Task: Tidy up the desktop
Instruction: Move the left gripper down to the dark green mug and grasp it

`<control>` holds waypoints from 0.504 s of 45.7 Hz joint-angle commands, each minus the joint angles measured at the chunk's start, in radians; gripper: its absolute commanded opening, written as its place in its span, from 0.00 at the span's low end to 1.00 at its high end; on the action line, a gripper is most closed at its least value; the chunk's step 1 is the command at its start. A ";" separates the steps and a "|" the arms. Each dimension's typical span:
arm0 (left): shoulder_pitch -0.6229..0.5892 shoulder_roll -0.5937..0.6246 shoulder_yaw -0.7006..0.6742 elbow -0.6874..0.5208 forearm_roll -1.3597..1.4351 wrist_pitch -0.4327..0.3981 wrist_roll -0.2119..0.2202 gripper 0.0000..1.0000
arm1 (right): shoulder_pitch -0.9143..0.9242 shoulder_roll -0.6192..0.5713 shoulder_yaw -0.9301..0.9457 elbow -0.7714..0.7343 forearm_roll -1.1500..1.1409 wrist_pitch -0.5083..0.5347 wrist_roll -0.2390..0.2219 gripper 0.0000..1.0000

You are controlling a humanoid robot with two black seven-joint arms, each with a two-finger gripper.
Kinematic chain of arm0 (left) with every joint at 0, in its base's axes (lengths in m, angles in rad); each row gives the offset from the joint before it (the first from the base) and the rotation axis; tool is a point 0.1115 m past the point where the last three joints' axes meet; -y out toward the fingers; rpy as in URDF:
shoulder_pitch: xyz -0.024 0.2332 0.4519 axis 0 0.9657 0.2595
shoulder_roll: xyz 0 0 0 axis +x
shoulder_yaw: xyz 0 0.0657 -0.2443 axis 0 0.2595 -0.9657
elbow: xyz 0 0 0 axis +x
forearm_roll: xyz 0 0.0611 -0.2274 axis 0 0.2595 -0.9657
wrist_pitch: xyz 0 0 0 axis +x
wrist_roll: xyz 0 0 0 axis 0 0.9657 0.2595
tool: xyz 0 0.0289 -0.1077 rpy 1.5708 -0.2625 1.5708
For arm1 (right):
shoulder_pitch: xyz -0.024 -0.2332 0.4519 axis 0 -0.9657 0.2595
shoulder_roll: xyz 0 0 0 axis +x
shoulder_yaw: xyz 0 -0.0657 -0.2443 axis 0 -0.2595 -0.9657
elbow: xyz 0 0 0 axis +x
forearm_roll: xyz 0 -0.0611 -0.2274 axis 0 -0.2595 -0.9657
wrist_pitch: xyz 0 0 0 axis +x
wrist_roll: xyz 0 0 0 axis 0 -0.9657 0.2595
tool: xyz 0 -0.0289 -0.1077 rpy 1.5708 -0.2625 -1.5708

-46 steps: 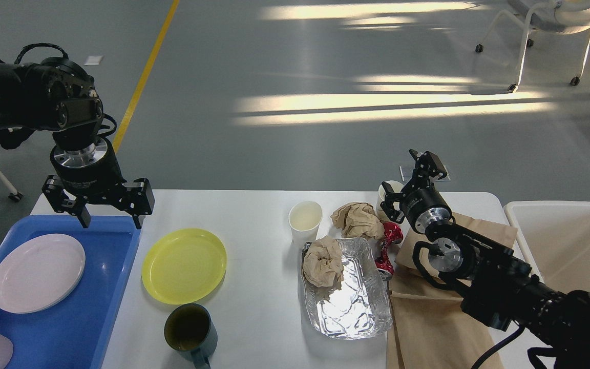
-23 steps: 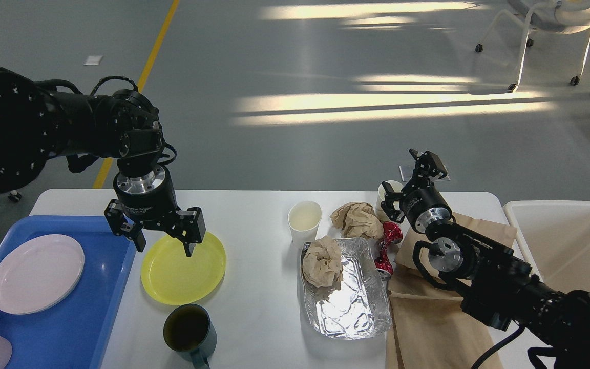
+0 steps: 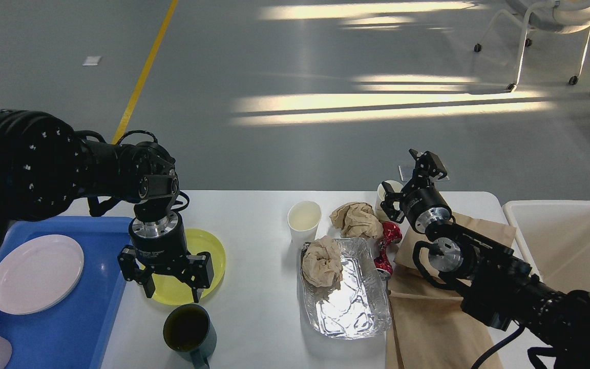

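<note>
Lettering on left tool [image 3: 172, 293] illegible

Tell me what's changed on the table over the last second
The left gripper swung from above the blue tray rightward and toward the robot, and now hangs open over the near edge of the yellow plate. It took hold of nothing. The right gripper, plates, cups, foil tray and crumpled paper stayed put.

A robotics test hall or lab: a wide grey polished floor [image 3: 295, 128] crossed by a yellow line [image 3: 144, 77], wheeled chairs [image 3: 546, 31] at the far side, and a white desktop [image 3: 254, 318] staged with props.
</note>
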 commanded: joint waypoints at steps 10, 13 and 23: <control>0.037 -0.009 0.007 0.002 -0.002 0.000 0.001 0.88 | 0.001 0.000 0.000 0.000 0.000 0.000 0.000 1.00; 0.049 -0.009 0.013 0.005 -0.002 0.000 0.001 0.88 | -0.001 0.000 0.000 0.000 0.000 0.000 0.000 1.00; 0.068 -0.010 0.017 0.008 -0.003 0.000 0.001 0.87 | 0.001 0.000 0.000 0.000 0.000 0.000 0.000 1.00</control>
